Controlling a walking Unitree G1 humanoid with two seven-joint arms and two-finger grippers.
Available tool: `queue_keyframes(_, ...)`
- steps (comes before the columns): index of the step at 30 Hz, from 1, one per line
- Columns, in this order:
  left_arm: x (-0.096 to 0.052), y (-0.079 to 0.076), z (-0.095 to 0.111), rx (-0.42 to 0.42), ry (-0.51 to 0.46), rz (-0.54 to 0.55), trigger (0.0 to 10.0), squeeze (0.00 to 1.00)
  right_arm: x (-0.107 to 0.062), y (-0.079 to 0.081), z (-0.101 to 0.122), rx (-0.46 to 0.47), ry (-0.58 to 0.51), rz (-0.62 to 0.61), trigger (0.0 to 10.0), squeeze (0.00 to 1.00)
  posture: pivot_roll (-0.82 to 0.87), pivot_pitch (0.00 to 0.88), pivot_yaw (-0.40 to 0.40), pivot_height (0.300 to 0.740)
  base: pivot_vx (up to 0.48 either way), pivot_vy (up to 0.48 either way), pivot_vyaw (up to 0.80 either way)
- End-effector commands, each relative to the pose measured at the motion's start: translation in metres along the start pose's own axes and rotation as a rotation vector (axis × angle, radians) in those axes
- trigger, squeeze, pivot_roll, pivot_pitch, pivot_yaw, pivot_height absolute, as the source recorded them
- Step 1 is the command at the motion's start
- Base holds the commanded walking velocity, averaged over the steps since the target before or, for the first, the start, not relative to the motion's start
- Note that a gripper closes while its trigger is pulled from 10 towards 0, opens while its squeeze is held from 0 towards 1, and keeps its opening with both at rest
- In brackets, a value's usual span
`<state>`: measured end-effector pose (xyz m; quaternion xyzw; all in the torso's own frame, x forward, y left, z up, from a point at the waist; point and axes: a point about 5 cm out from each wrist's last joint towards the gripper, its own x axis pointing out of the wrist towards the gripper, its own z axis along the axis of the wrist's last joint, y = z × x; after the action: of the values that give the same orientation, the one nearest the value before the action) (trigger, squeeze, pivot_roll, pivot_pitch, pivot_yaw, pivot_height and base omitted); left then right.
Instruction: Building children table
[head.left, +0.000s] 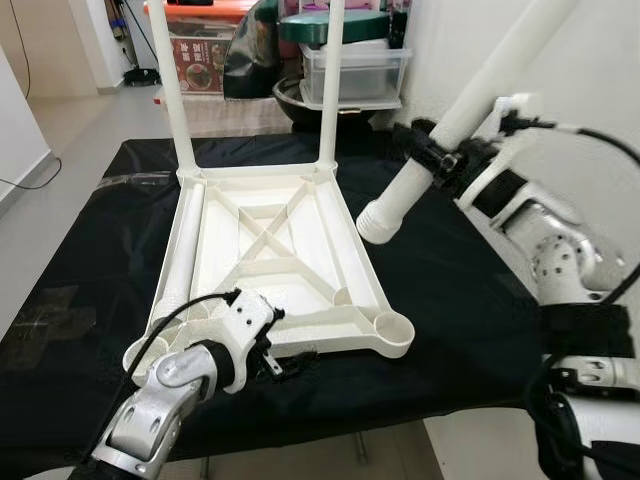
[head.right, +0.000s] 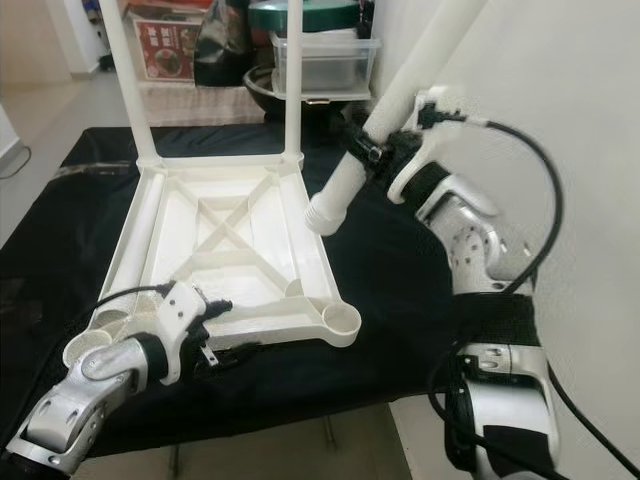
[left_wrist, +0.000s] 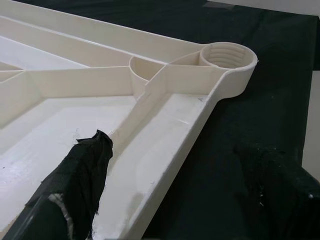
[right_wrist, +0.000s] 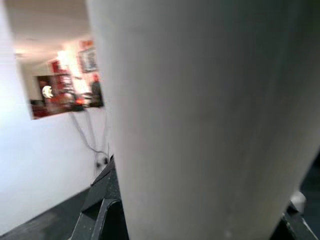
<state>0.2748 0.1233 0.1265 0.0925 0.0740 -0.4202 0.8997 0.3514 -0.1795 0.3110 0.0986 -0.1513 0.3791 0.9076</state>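
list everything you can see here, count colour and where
tabletop: 1, white, upside down on the black cloth
fitted legs: 2, white, upright in the far corners
loose legs: 2, white, one tilted, held above the near right side, one lying in the tabletop along its left side
empty sockets: 2, white, near right and near left corners
cloth: 1, black, under the tabletop
storage box: 1, clear, behind
left gripper: 1, black fingers, open at the near edge
right gripper: 1, black, shut on a loose leg

No legible text anywhere.

Tabletop (head.left: 270, 250) on cloth (head.left: 470, 300); loose leg (head.left: 450, 130) right, above.
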Motion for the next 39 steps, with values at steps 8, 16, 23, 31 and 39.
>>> queue_keyframes(8, -0.003, 0.002, -0.001, -0.024, -0.005, -0.012, 10.0, 0.00, -0.001, 0.021, -0.001, -0.022, 0.013, 0.185, 0.0, 0.00, 0.04, 0.000, -0.072, 0.740, 0.000, 0.000, 0.00)
queue_keyframes(16, -0.003, 0.000, -0.001, -0.049, -0.029, -0.041, 10.0, 0.00, -0.002, 0.022, -0.011, -0.001, 0.038, 0.258, 0.0, 0.00, 0.04, 0.000, -0.076, 0.740, 0.000, 0.000, 0.00)
queue_keyframes(23, -0.008, -0.004, 0.006, -0.061, -0.058, -0.151, 10.0, 0.00, -0.007, 0.032, -0.021, 0.059, 0.082, 0.386, 0.0, 0.00, 0.04, 0.000, -0.079, 0.740, 0.000, 0.000, 0.00)
queue_keyframes(31, -0.009, -0.001, 0.016, -0.019, -0.076, -0.187, 10.0, 0.00, -0.003, 0.058, -0.039, 0.120, 0.135, 0.518, 0.0, 0.00, 0.04, 0.000, -0.079, 0.740, 0.000, 0.000, 0.00)
queue_keyframes(39, -0.002, -0.001, 0.031, 0.002, -0.122, -0.235, 10.0, 0.00, 0.004, 0.083, -0.051, 0.184, 0.141, 0.606, 0.0, 0.00, 0.03, 0.000, -0.077, 0.740, 0.000, 0.000, 0.00)
